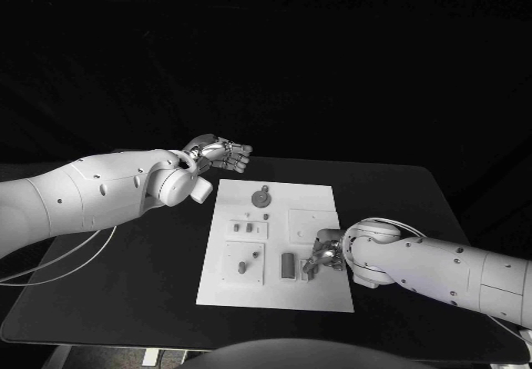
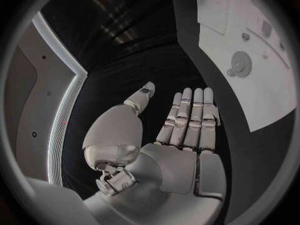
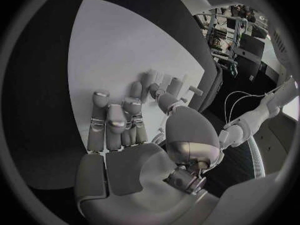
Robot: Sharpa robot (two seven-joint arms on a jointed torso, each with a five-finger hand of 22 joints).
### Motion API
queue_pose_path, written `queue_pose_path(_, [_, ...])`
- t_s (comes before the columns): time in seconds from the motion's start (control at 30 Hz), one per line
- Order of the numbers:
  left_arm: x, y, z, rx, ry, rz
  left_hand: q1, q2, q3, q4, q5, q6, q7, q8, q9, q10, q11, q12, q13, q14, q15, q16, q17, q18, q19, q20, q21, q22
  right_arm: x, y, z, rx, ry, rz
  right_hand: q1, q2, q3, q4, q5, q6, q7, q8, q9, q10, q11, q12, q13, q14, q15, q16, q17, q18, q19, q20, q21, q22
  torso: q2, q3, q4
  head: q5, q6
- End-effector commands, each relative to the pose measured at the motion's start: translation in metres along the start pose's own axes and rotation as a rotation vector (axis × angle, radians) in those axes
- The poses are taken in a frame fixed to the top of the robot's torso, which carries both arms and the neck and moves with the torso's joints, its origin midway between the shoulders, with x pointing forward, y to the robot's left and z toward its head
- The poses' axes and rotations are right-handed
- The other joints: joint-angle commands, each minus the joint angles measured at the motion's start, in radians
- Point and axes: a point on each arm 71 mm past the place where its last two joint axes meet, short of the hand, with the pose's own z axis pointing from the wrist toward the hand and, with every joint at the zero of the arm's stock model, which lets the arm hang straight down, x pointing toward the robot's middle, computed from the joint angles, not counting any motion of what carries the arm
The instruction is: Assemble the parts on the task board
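While left robot hand (image 2: 184, 135) hovers spread, right robot hand (image 3: 125, 130) partly open over task board (image 1: 321, 296).

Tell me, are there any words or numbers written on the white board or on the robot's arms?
None can be read. The board shows only grey parts and raised outlines, no letters. The arms carry small dark dots that look like screw holes, not writing. The left hand and right hand bear no label either.

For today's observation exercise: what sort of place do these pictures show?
Probably a robotics lab test bench: a black table carries a white task board with small parts, and desks with equipment stand behind.
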Motion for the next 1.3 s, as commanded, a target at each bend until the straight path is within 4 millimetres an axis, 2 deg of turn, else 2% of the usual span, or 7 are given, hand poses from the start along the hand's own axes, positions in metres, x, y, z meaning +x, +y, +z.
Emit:
queue_pose_path(0.03, [0.002,-0.002,0.000,0.008,0.016,0.001,-0.001,-0.004,-0.002,0.002,-0.006,-0.004,0.001,0.005,-0.002,-0.002,0.001,-0.006,-0.001,-0.006,0.001,-0.006,0.001,0.012,-0.005,-0.001,-0.001,0.001,0.009,-0.008,0.002,0.035,0.014,-0.036,0.015,0.004,-0.004,-0.003,0.006,-0.004,0.009,-0.012,-0.110,0.005,-0.003,-0.001,0.001,-0.001,0.003,0.000,0.000,0.017,0.000,0.004,0.003,0.011,0.000,0.0004,-0.0005,0.000,0.000])
queue_pose_path(0.17, [0.002,-0.002,0.000,0.007,0.016,0.003,0.000,-0.004,-0.002,0.002,-0.006,-0.004,0.001,0.005,-0.002,-0.002,0.001,-0.006,-0.001,-0.006,0.001,-0.006,0.001,0.012,-0.005,-0.001,-0.001,0.001,0.010,-0.011,0.001,0.037,0.014,-0.021,0.019,0.007,-0.004,-0.004,0.014,-0.004,0.009,-0.012,-0.110,0.005,-0.003,-0.002,0.001,-0.001,0.003,0.000,0.000,0.017,0.000,0.005,0.003,0.011,0.000,0.0008,-0.0006,-0.001,0.001])
queue_pose_path(0.43, [0.002,-0.001,0.000,0.006,0.015,0.004,0.000,-0.004,-0.002,0.002,-0.007,-0.005,0.001,0.005,-0.002,-0.002,0.001,-0.006,-0.001,-0.005,0.001,-0.006,0.002,0.012,-0.005,-0.001,-0.001,0.002,0.011,-0.020,-0.004,0.043,0.017,0.022,0.035,0.019,-0.010,-0.005,0.071,-0.004,0.010,-0.015,-0.110,0.004,-0.003,-0.004,0.002,-0.001,0.004,-0.001,0.000,0.017,-0.002,0.008,0.002,0.011,0.000,0.0015,-0.0008,-0.002,0.000])
queue_pose_path(1.3, [0.000,-0.001,0.000,0.004,0.013,0.006,0.002,-0.004,-0.002,0.002,-0.008,-0.005,0.002,0.005,-0.002,-0.002,0.001,-0.006,-0.001,-0.005,0.001,-0.006,0.003,0.012,-0.006,-0.001,-0.001,0.003,0.007,-0.030,-0.014,0.035,-0.011,0.064,0.036,0.021,-0.012,-0.004,0.076,-0.004,0.010,-0.015,-0.110,0.005,-0.003,-0.005,0.002,-0.002,0.005,-0.002,0.000,0.017,-0.002,0.008,0.002,0.011,0.000,-0.0005,0.0004,-0.006,0.000])
